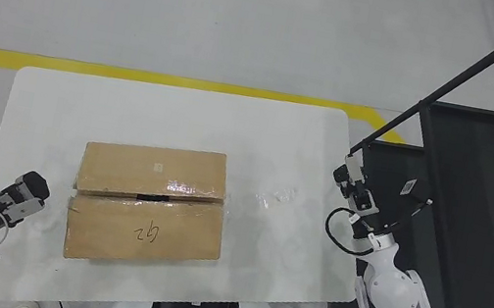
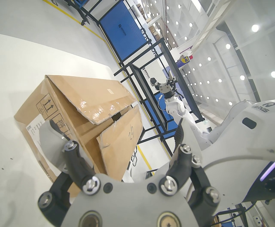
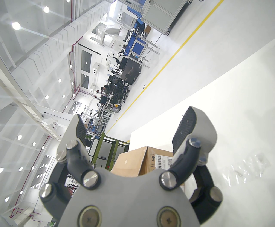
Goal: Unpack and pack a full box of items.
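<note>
A brown cardboard box stands in the middle of the white table, its two top flaps folded down with a narrow gap between them. My left gripper hovers over the table between its left edge and the box, open and holding nothing; in the left wrist view its fingers frame the box from a short way off. My right gripper is at the table's right edge, open and bare. In the right wrist view that gripper points across the table toward the box.
A scrap of clear plastic film lies on the table right of the box, also seen as crinkled film in the right wrist view. A black metal rack stands just past the table's right edge. A yellow floor line runs behind the table.
</note>
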